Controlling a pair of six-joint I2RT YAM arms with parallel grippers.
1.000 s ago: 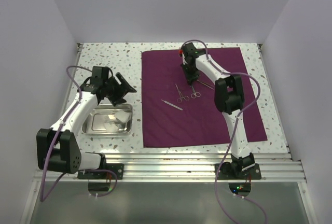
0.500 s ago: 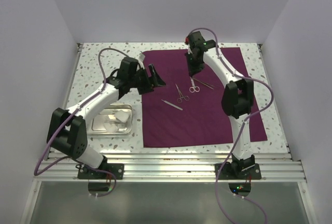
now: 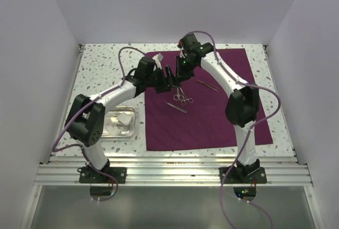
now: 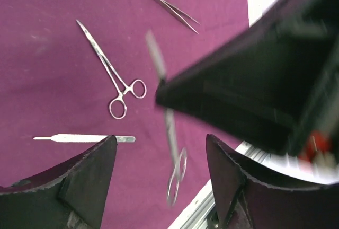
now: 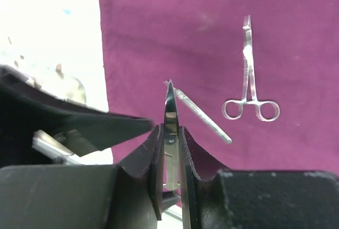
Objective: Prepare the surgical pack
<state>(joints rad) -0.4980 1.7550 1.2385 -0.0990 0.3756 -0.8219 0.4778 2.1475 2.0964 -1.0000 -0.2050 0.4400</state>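
Reaching over the far-left corner of the dark-purple cloth [image 3: 212,123], both arms meet above the table [image 3: 106,64].

Right gripper [image 5: 170,129]: jaws narrow, clamped on a pair of thin silver scissors [image 5: 170,107]. The pointed tip projects past the fingertips. In the left wrist view the ring handles hang blurred below the gripper, clear of the cloth.

Left gripper [image 4: 160,141]: jaws wide, holding nothing. It hovers just beside the right gripper, with the hanging scissors between its two fingers [image 4: 79,186] in that view.

Instruments lying on the cloth, toward its left edge:
- ring-handled forceps [image 4: 114,78], flat, near the cloth's middle;
- flat silver handle [image 4: 85,138], just nearside of the forceps;
- tweezers [image 4: 170,10], apart from both, toward the far edge.

The steel tray [image 3: 132,123] sits on the bare table beside the cloth's near-left corner, partly hidden by the left arm. White gauze [image 3: 124,116] lies inside it.
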